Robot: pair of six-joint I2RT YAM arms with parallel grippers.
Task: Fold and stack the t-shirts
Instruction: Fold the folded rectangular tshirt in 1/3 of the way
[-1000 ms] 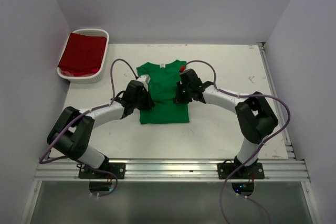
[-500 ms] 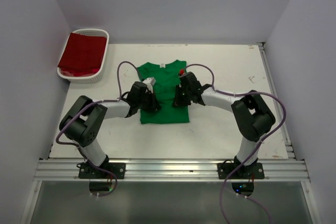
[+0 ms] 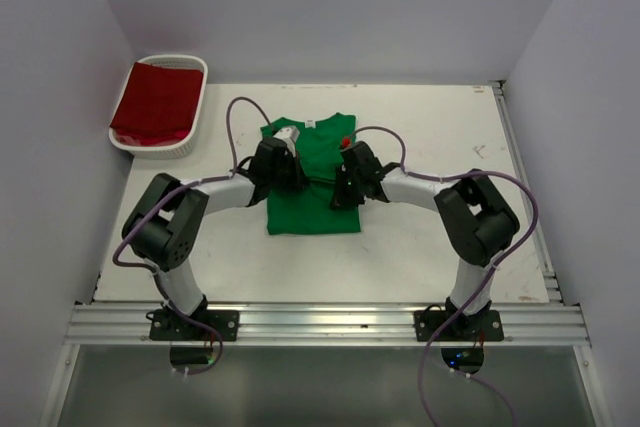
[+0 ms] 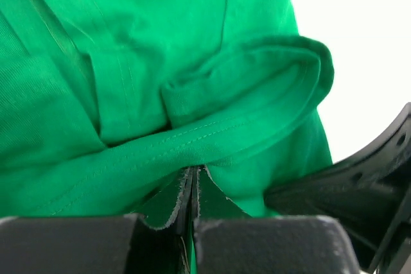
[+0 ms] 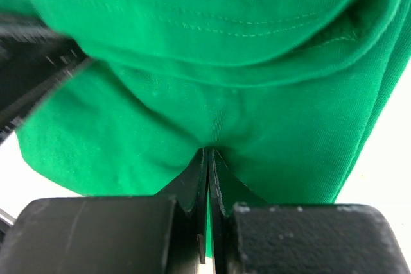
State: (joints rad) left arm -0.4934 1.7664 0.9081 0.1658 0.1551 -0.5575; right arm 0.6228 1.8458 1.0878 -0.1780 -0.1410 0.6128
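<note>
Shift since prior frames: left gripper (image 4: 194, 181) carried closer to the basket (image 3: 150, 150), its elbow swung inward; right gripper (image 5: 209, 158) moved only a little; the pair somewhat closer together.
Left gripper state: clenched, jaws pressed flat on a hemmed fold of green cloth.
Right gripper state: clenched likewise on a bunched fold of the same cloth.
Held item: green t-shirt (image 3: 312, 209), lying on the table (image 3: 420, 237), right of the basket and apart from it.
Long axis: parallel to the basket's long side; neck label (image 3: 308, 123) at the end level with the basket's near part, hem end farther from the basket.
Key relation: grippers on opposite flanks at about mid-length, cloth running both ways from each pinch; left one nearer the basket and the collar. Likely next move along the long axis, needing both pinches kept level.
Second garment: dark red t-shirt (image 3: 155, 102), inside the basket.
Hidden or unclear: sleeves and side edges under the gripper bodies; number of layers pinched; whether the fold is clear of the table; wrist views filled almost wholly with green.
</note>
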